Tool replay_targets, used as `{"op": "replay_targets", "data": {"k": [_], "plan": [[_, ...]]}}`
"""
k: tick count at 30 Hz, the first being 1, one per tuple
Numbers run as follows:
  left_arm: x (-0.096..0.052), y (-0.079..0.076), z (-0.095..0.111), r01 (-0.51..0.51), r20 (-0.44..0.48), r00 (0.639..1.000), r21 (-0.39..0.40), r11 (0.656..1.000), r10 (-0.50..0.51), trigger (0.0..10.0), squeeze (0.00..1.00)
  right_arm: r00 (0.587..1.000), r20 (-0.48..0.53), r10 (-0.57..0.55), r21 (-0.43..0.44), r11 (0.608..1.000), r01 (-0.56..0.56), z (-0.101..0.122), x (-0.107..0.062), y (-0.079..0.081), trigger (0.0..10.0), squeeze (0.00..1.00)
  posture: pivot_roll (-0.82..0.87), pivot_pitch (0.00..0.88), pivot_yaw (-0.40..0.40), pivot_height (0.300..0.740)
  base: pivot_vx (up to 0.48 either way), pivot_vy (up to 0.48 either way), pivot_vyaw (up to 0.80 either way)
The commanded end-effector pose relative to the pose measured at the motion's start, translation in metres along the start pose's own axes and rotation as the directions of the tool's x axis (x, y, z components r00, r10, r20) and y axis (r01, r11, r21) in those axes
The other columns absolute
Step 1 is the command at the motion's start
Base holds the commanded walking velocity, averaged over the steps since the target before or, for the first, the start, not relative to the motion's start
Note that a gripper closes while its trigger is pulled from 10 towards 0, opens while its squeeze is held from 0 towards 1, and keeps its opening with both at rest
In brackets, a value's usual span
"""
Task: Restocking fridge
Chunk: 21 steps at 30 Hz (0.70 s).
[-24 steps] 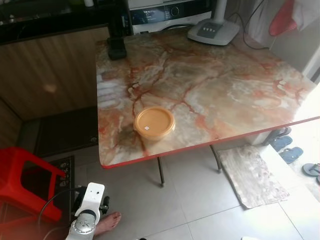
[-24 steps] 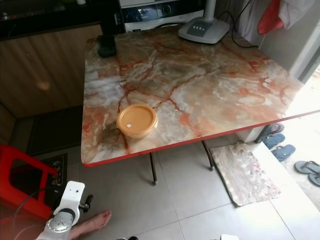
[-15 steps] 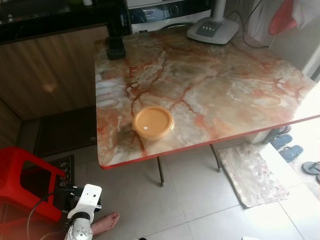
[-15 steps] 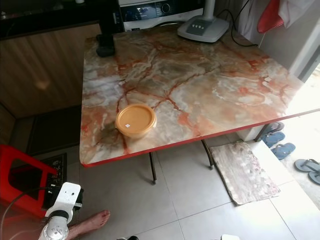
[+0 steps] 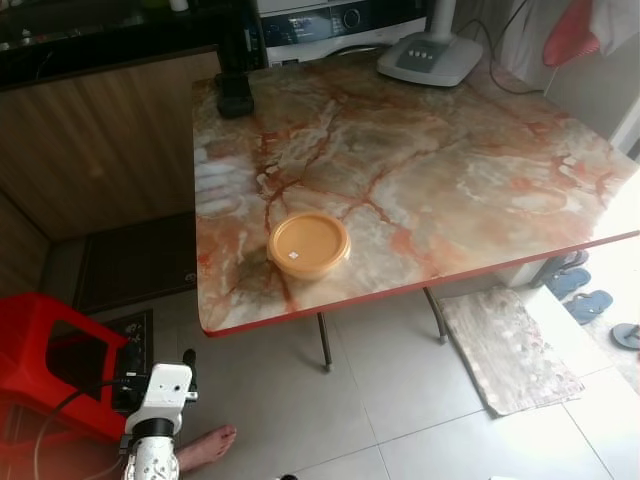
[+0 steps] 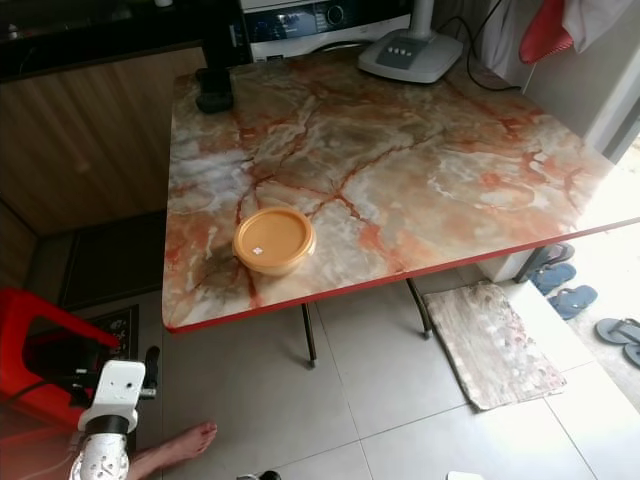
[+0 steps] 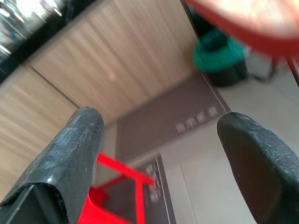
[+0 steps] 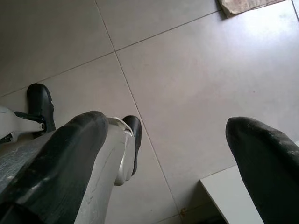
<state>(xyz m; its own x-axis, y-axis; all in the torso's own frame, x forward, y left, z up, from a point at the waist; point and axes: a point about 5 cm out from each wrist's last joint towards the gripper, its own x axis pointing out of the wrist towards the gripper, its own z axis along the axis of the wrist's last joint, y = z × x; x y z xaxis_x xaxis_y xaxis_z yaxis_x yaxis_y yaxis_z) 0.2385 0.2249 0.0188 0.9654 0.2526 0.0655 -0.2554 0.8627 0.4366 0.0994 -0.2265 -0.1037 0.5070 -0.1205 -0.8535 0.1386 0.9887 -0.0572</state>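
The round orange lidded plastic container [image 5: 308,244] sits centre-frame near the marble table's [image 5: 450,170] red edge — left gripper [image 7: 163,163], jaws apart and empty, should rise over it squarely; right gripper [image 8: 173,158] hangs spread too.

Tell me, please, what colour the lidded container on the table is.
The container is orange, clearest in the left eye view.

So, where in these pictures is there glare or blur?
Eye views: daylight washes out the table at its right edge and the floor beyond; the orange container is sharp. Left wrist view: the left gripper is open, the red edge above it blurred. Right wrist view: floor tiles with glare at the upper right.
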Motion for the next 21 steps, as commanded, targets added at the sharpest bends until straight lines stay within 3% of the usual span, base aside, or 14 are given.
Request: {"op": "replay_targets", "data": {"k": [1, 7, 12, 13, 16, 17, 19, 21], "plan": [[0.001, 0.014, 0.0, -0.06, 0.002, 0.998, -0.011, 0.998, 0.06, 10.0, 0.0, 0.996, -0.084, 0.017, 0.011, 1.0, -0.016, -0.026, -0.007, 0.007, 10.0, 0.0, 0.06, 0.068, 0.101, 0.74, 0.0, 0.0, 0.0], [0.001, 0.022, 0.015, -0.071, 0.069, 0.995, -0.021, 0.997, 0.072, 10.0, 0.0, 0.995, -0.094, 0.022, 0.002, 1.0, -0.022, -0.029, -0.007, 0.008, 10.0, 0.0, 0.08, 0.06, 0.115, 0.74, 0.0, 0.0, 0.0], [-0.004, 0.039, 0.022, -0.084, 0.115, 0.99, 0.003, 0.996, 0.083, 10.0, 0.0, 0.995, -0.094, 0.02, 0.01, 1.0, -0.019, -0.03, -0.008, 0.009, 10.0, 0.0, 0.08, 0.068, 0.123, 0.74, 0.0, 0.0, 0.0], [0.008, 0.043, 0.038, -0.076, 0.181, 0.981, 0.02, 0.997, 0.071, 10.0, 0.0, 0.995, -0.098, 0.02, 0.005, 1.0, -0.019, -0.031, -0.008, 0.009, 10.0, 0.0, 0.08, 0.072, 0.111, 0.74, 0.0, 0.0, 0.0], [0.027, 0.038, 0.062, -0.041, 0.249, 0.968, 0.007, 0.999, 0.038, 10.0, 0.0, 0.995, -0.103, 0.02, -0.002, 1.0, -0.02, -0.031, -0.009, 0.008, 10.0, 0.0, 0.1, 0.077, 0.091, 0.74, 0.0, 0.0, 0.0], [0.043, 0.031, 0.086, -0.022, 0.291, 0.956, -0.058, 0.998, 0.038, 10.0, 0.0, 0.994, -0.103, 0.021, -0.011, 1.0, -0.022, -0.031, -0.008, 0.007, 10.0, 0.0, 0.1, 0.078, 0.087, 0.74, 0.0, 0.0, 0.0], [0.055, 0.026, 0.103, -0.005, 0.321, 0.947, -0.096, 0.995, 0.035, 10.0, 0.0, 0.995, -0.103, 0.021, -0.016, 1.0, -0.023, -0.031, -0.008, 0.007, 10.0, 0.0, 0.09, 0.083, 0.089, 0.74, 0.0, 0.0, 0.0], [0.074, 0.017, 0.128, 0.036, 0.306, 0.951, -0.257, 0.966, 0.046, 10.0, 0.0, 0.995, -0.095, 0.011, -0.004, 1.0, -0.012, -0.03, -0.008, 0.006, 10.0, 0.0, 0.07, 0.084, 0.087, 0.74, 0.0, 0.0, 0.0]]}}
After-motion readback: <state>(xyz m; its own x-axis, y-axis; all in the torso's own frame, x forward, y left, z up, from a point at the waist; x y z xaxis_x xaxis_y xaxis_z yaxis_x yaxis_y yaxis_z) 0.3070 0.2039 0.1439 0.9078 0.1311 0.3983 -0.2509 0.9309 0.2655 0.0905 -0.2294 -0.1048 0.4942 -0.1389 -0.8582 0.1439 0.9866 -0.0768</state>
